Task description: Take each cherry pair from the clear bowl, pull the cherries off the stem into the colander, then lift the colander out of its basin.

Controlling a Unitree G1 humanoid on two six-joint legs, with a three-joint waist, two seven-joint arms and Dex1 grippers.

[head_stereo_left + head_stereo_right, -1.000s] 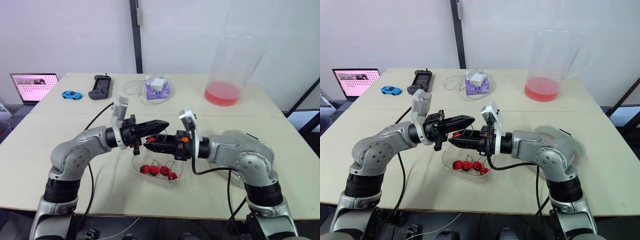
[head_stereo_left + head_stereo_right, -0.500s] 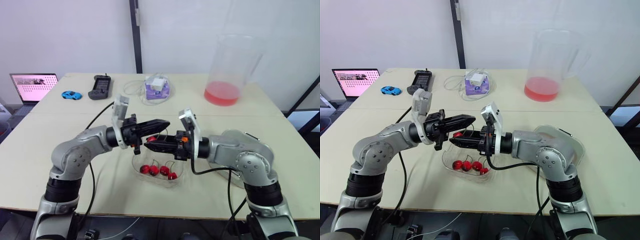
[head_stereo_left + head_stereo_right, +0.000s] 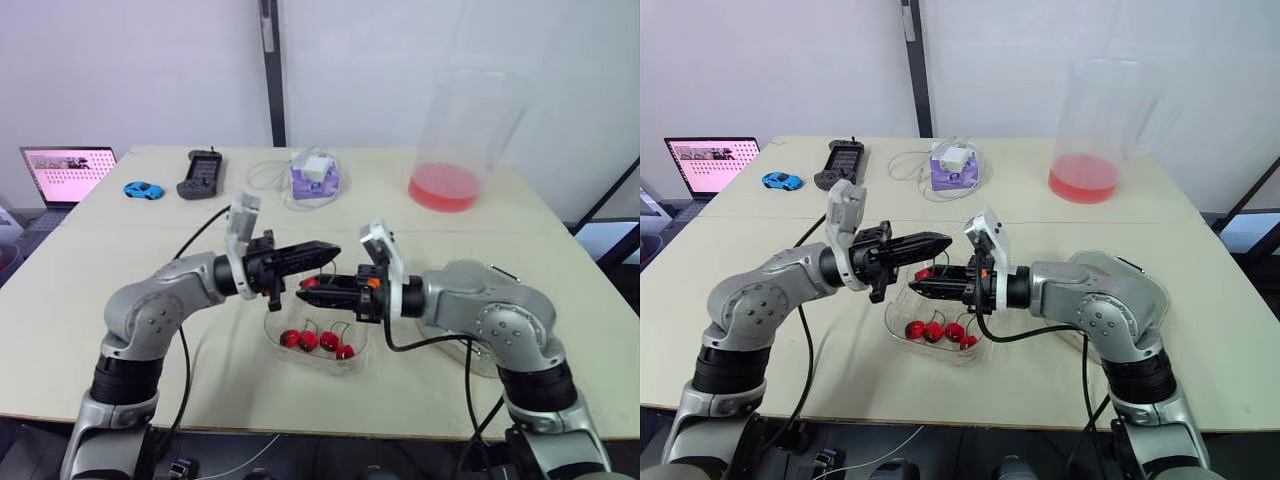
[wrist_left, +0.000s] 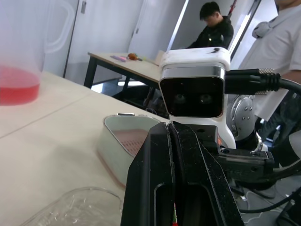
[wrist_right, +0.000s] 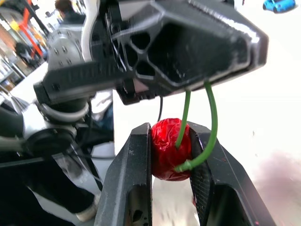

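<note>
- Right gripper (image 3: 309, 284) has edged right, away from the left gripper (image 3: 334, 250).
- Its fingers pinch a cherry (image 5: 167, 148) just above the bowl (image 3: 352, 362).
- Left fingers are pressed together on the stem (image 5: 184, 115).
- Colander (image 4: 135, 139) sits in its basin (image 4: 109, 147), right of the bowl.

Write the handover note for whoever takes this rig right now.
Left gripper: shut on the stem.
Right gripper: shut on a cherry of that pair, held above the clear bowl.
Four cherries lie in the bowl.
The colander sits in its basin on the robot's right; contents cannot be told.
Left to do: pull this cherry off into the colander, do the rest, lift the colander.
</note>
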